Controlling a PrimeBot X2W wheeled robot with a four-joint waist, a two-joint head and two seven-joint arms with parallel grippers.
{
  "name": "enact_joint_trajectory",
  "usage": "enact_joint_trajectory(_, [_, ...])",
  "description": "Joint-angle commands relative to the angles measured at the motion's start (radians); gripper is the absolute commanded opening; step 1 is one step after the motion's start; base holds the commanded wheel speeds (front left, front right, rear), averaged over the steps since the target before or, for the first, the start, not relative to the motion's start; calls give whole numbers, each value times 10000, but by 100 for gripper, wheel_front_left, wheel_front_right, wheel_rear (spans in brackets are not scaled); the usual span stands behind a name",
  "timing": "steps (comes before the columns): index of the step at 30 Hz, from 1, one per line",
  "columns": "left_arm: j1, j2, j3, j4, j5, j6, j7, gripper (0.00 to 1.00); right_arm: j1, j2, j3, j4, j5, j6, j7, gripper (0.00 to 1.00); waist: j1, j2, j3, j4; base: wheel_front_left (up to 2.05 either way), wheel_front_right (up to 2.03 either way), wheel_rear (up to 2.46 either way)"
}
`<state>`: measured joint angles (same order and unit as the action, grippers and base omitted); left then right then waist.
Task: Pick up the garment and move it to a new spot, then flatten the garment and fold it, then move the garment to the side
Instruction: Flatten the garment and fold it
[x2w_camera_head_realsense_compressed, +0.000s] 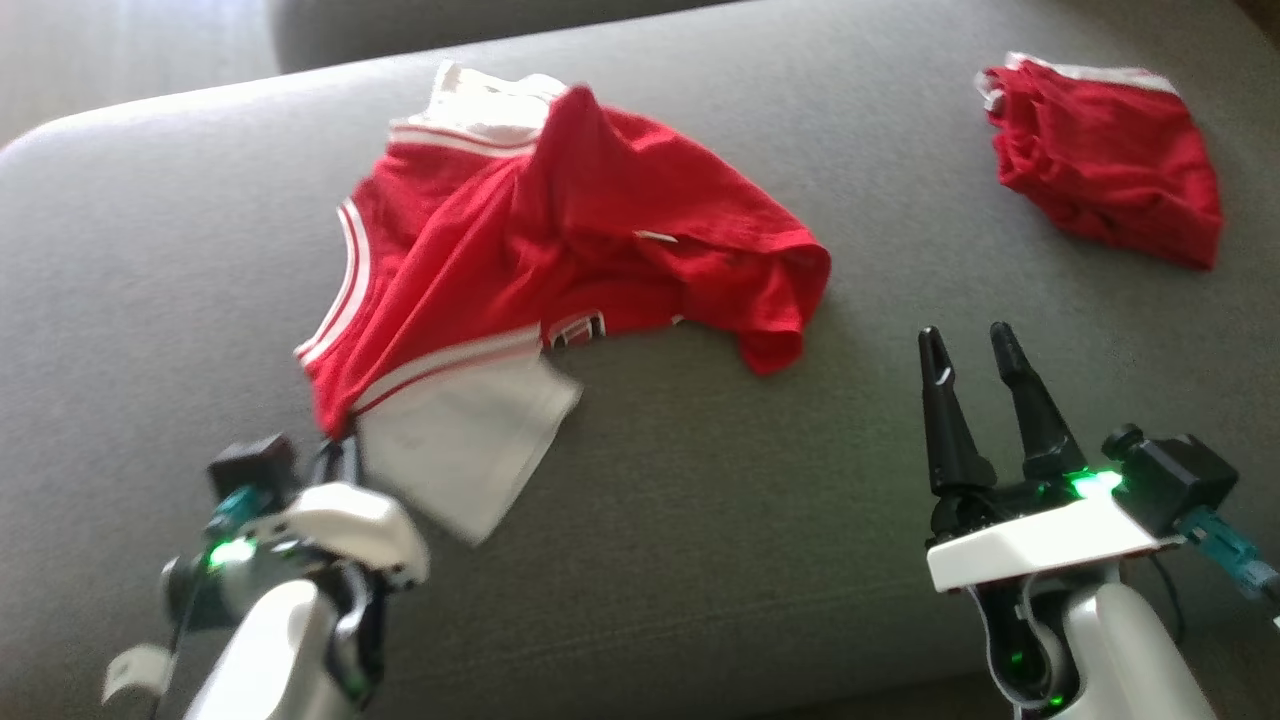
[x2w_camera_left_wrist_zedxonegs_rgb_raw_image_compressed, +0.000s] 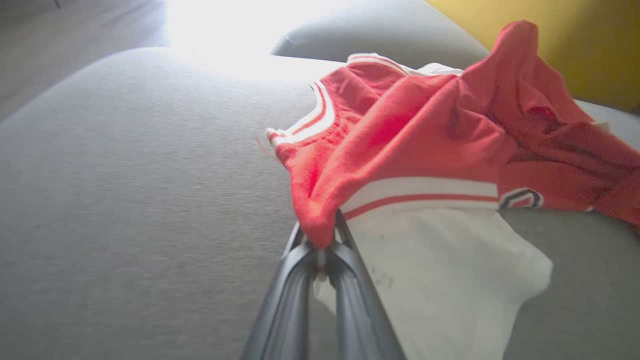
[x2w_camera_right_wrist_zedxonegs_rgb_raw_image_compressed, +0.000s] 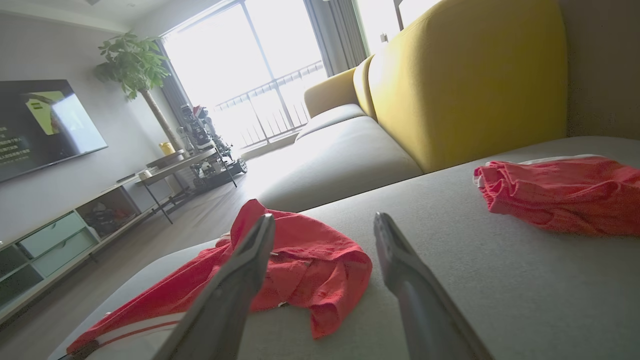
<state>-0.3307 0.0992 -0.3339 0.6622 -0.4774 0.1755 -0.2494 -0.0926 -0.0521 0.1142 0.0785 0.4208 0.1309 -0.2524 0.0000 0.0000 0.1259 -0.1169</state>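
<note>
Crumpled red-and-white jersey garment (x2w_camera_head_realsense_compressed: 620, 200) lies mid grey fabric sofa seat (x2w_camera_head_realsense_compressed: 150, 250), twd robot's left. Left jaws pinched shut on its near red hem corner, right beside the white panel; cloth drawn taut twd them. Right jaws spread wide w/ nothing betw. them, over bare seat, apart from garment. Second red cloth bundle (x2w_camera_head_realsense_compressed: 1105, 160) far right, well apart.

Two red garments lie in the head view: one crumpled red-and-white cloth jersey (x2w_camera_head_realsense_compressed: 600, 230) at centre, one folded red cloth bundle (x2w_camera_head_realsense_compressed: 1105, 160) at upper right. Two grippers: the left gripper (x2w_camera_head_realsense_compressed: 335, 445) lower left, the right gripper (x2w_camera_head_realsense_compressed: 967, 340) lower right, each with two long dark fingers (x2w_camera_head_realsense_compressed: 945, 420). Two grey fabric seat cushions (x2w_camera_head_realsense_compressed: 700, 580). The right wrist view's upper part holds two yellow upholstered backrests (x2w_camera_right_wrist_zedxonegs_rgb_raw_image_compressed: 465, 75), one flat black television (x2w_camera_right_wrist_zedxonegs_rgb_raw_image_compressed: 40, 125), one potted green tree (x2w_camera_right_wrist_zedxonegs_rgb_raw_image_compressed: 132, 65).
</note>
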Motion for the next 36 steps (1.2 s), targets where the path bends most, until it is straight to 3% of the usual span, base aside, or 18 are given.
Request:
enact_joint_trajectory(1, [219, 596, 586, -727, 292, 187, -121, 0, -200, 18, 315, -230, 118, -2, -93, 100, 0, 0, -321, 448, 0, 0, 0])
enact_joint_trajectory(11, [1089, 1833, 1459, -1988, 566, 659, 3, 0, -125, 18, 450, 112, 194, -2, -93, 100, 0, 0, -520, 984, 0, 0, 0])
enact_joint_trajectory(12, [1146, 1909, 1383, -1962, 595, 624, 187, 20, -138, 18, 465, 151, 192, -2, -93, 100, 0, 0, -518, 996, 0, 0, 0])
enact_joint_trajectory(13, [1186, 1954, 1261, -1936, 641, 572, 383, 47, -150, 18, 480, 198, 181, -2, -93, 100, 0, 0, -516, 1006, 0, 0, 0])
enact_joint_trajectory(14, [1212, 1965, 1184, -1914, 656, 560, 546, 99, -161, 18, 490, 251, 168, -2, -93, 100, 0, 0, -514, 1015, 0, 0, 0])
enact_joint_trajectory(23, [1232, 1620, 979, -2305, 769, 868, 394, 100, -171, 18, 395, 555, 46, -2, -93, 100, 0, 0, -673, 1352, 0, 0, 0])
enact_joint_trajectory(36, [2628, 452, 293, -4203, 1110, -5, -118, 100, 152, 18, 412, 947, -226, -2, -93, 100, 0, 0, -1162, 2741, 0, 0, 0])
